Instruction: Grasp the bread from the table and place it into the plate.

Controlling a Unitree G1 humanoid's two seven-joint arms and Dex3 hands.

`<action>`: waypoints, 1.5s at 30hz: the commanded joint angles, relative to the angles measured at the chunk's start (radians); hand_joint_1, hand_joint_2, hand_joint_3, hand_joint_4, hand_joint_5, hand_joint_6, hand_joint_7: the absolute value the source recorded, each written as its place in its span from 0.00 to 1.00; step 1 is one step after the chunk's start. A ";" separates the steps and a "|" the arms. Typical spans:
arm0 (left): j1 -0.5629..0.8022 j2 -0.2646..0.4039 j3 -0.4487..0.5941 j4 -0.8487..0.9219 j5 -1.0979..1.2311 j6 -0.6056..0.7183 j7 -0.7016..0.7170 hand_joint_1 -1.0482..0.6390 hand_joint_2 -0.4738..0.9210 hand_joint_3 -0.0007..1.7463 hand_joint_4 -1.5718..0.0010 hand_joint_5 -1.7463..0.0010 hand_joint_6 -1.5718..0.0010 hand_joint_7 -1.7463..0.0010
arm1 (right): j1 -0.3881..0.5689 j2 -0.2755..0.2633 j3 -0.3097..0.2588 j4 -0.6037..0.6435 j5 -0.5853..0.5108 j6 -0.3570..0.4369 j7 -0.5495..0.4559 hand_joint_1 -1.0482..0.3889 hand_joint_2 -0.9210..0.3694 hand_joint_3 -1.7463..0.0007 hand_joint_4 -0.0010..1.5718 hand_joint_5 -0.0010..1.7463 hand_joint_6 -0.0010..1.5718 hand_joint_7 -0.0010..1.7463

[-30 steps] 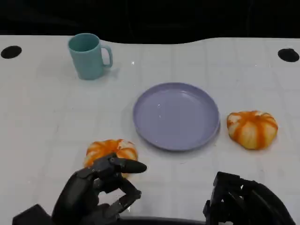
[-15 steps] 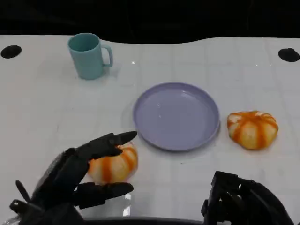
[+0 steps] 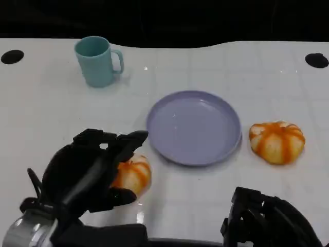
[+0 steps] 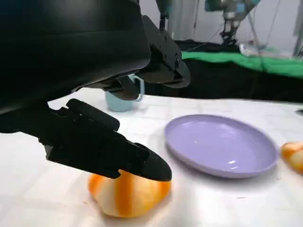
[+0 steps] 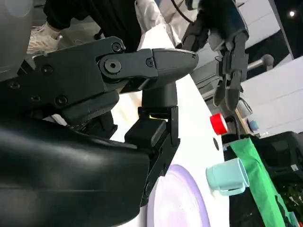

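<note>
Orange bread (image 3: 132, 174) under left robot hand (image 3: 90, 172), beside purple plate (image 3: 194, 127)

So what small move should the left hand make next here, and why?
Probably lower the open hand to the bread: the left hand is hovering above it with fingers not yet around it, the bread looks to be on the table, and the plate holds nothing.

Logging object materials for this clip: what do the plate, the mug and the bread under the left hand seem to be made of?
Plate: likely plastic, smooth lavender, soft sheen.
Mug: probably plastic too, matte teal, uniform colour.
Bread under the left hand: looks like a foam or plastic replica, glossy orange-and-cream stripes; real bread can't be excluded.
</note>
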 commanded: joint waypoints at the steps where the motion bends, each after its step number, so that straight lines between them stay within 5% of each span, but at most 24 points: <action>1: -0.039 0.017 -0.052 0.005 0.091 0.077 -0.065 0.25 0.93 0.00 0.89 0.76 0.81 1.00 | 0.001 -0.010 -0.007 -0.007 0.003 0.007 -0.004 0.25 0.00 0.85 0.54 0.90 0.50 0.76; 15: -0.187 0.010 -0.172 0.215 0.162 0.206 -0.137 0.23 0.93 0.00 0.88 0.80 0.84 1.00 | 0.002 -0.011 -0.011 -0.012 0.005 0.017 -0.007 0.25 0.00 0.85 0.54 0.90 0.49 0.76; 29: -0.330 -0.011 -0.219 0.611 0.020 0.191 0.015 0.25 0.94 0.01 0.82 0.87 0.84 1.00 | 0.005 -0.008 -0.011 -0.008 0.002 0.003 -0.003 0.25 0.00 0.85 0.54 0.91 0.49 0.77; 34: -0.365 -0.012 -0.247 0.737 -0.024 0.179 0.054 0.28 0.97 0.01 0.74 0.86 0.76 0.98 | 0.005 -0.007 -0.012 -0.009 0.005 0.004 -0.003 0.26 0.00 0.84 0.54 0.91 0.48 0.77; 38: -0.378 -0.014 -0.264 0.793 -0.053 0.175 0.086 0.33 0.98 0.01 0.64 0.82 0.66 0.96 | 0.007 -0.009 -0.011 -0.010 -0.002 0.004 -0.008 0.26 0.00 0.84 0.54 0.91 0.49 0.77; 39: -0.382 -0.009 -0.272 0.811 -0.058 0.162 0.098 0.34 0.99 0.00 0.61 0.76 0.62 0.96 | 0.007 -0.010 -0.011 -0.013 -0.001 0.008 -0.009 0.25 0.00 0.84 0.54 0.90 0.49 0.77; 40: -0.387 -0.005 -0.280 0.831 -0.061 0.147 0.112 0.35 0.99 0.02 0.61 0.55 0.54 0.97 | 0.008 -0.010 -0.011 -0.015 0.000 0.011 -0.010 0.25 0.00 0.85 0.54 0.90 0.49 0.77; 42: -0.395 0.002 -0.293 0.864 -0.071 0.125 0.135 0.36 1.00 0.05 0.57 0.36 0.44 0.96 | 0.008 -0.010 -0.010 -0.015 -0.001 0.008 -0.009 0.25 0.00 0.85 0.54 0.90 0.49 0.77; 45: -0.402 0.007 -0.309 0.898 -0.077 0.110 0.173 0.37 1.00 0.10 0.52 0.31 0.37 0.96 | 0.007 -0.011 -0.011 -0.012 0.002 0.005 -0.003 0.25 0.00 0.84 0.54 0.90 0.49 0.77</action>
